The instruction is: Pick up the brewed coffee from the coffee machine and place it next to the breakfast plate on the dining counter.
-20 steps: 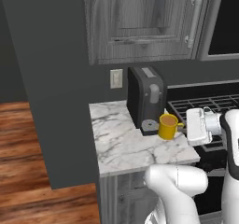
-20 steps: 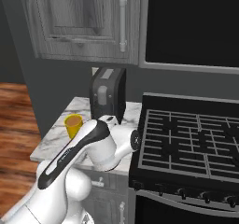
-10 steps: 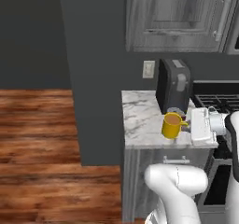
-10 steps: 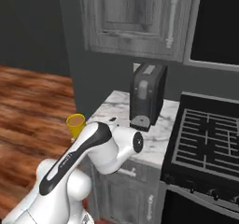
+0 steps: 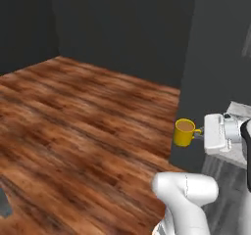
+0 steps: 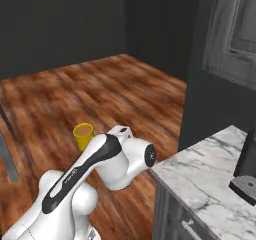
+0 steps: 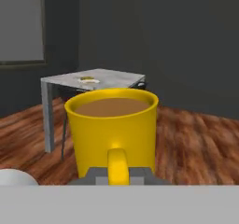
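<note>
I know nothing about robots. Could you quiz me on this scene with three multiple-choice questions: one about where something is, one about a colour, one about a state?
1. Where is the mug?
A. In the air over the wood floor
B. Under the coffee machine's spout
C. On the dining counter

2. What colour is the mug?
A. White
B. Yellow
C. Red

3. What is the pincer doing?
A. Hanging open with nothing in it
B. Shut on a plate
C. Shut on the mug's handle

Answers:
1 A: in the left base view the mug hangs beside the arm with floorboards below it.
2 B: its wall is yellow in all three views, with brown coffee inside.
3 C: in the hand view the handle stands between the grey fingers, and the mug is upright.
</note>
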Controlling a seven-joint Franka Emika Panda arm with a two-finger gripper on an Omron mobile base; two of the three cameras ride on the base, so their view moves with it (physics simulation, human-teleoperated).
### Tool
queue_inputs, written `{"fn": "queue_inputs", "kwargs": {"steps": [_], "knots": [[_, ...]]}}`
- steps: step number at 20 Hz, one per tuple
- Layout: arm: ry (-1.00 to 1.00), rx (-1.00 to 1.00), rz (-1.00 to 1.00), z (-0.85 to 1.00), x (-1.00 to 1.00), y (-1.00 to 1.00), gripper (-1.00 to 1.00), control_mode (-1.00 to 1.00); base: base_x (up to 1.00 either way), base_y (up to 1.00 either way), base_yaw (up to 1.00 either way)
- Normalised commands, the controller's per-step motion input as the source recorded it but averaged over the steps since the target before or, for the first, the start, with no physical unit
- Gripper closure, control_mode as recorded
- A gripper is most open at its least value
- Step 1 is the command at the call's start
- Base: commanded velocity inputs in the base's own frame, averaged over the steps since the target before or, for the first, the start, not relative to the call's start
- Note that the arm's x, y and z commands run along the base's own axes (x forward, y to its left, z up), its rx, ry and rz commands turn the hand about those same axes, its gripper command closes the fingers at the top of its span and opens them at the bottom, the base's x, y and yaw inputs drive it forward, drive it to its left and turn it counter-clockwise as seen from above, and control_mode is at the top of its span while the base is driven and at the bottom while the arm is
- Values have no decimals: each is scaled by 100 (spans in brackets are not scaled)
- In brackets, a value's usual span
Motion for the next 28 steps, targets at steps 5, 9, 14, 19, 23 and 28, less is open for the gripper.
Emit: {"fn": "queue_inputs", "kwargs": {"steps": [5,9,14,19,23,28], "knots": [[0,0,0,0,0,0,100,100,0,23,90],[0,0,0,0,0,0,100,100,6,33,81],[0,0,0,0,0,0,100,100,71,68,48],[0,0,0,0,0,0,100,100,100,85,25],[0,0,0,0,0,0,100,100,100,95,13],[0,0,0,0,0,0,100,100,100,59,3]]}}
